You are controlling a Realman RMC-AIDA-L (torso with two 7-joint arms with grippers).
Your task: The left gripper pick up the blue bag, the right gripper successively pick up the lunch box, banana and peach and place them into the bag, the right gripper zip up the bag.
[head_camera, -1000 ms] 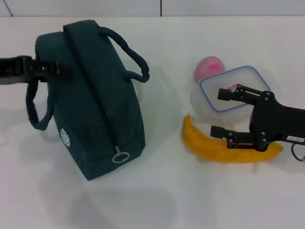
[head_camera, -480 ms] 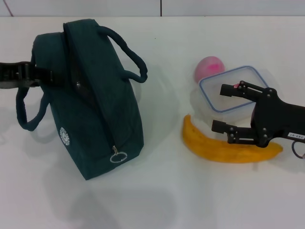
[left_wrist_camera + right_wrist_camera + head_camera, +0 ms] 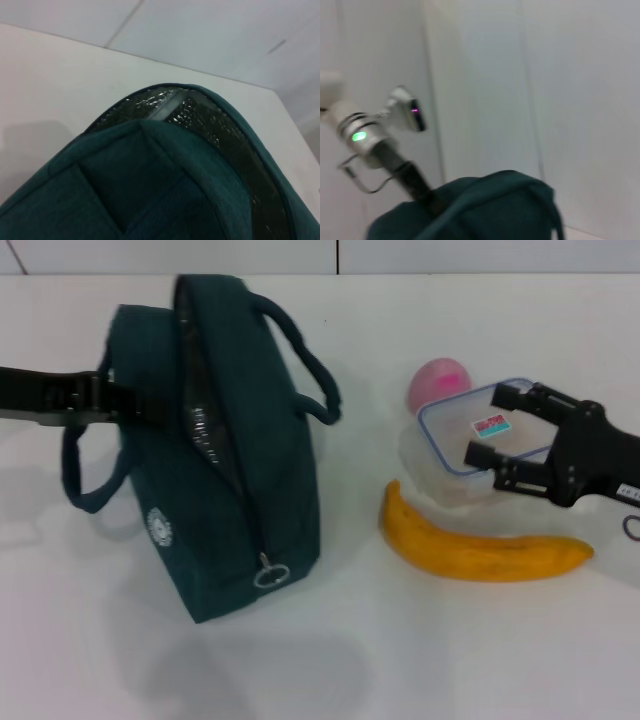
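**Bag held open, right claw over the lunch box**

Left gripper [image 3: 125,403] comes in from the left edge of the head view and meets the blue bag [image 3: 215,450] at its upper side, by the near handle. Fingers are buried against the fabric, nearly closed, so I cannot tell exactly what they pinch. Judged purpose: hold the mouth up and steady for loading. The zip line gapes along the top, silver lining showing in the slit, zipper pull ring [image 3: 271,574] at the near end.

Right gripper [image 3: 497,425] hovers over the lunch box [image 3: 470,435], jaws spread wide, nothing in them; one finger near the far rim, the other over the near edge. Looks lined up to straddle the box, the first item to go in (contact with the lid not discernible).

Banana [image 3: 480,550] lies on the table just in front of the box. Peach [image 3: 438,381] sits behind it, touching or nearly so.

Hidden: the bag's interior; the right end of the box under the claw. Left wrist view gives fabric and lining [image 3: 210,125], with table and wall behind. Right wrist view shows the bag top [image 3: 490,205] and the far arm, not its own fingers.
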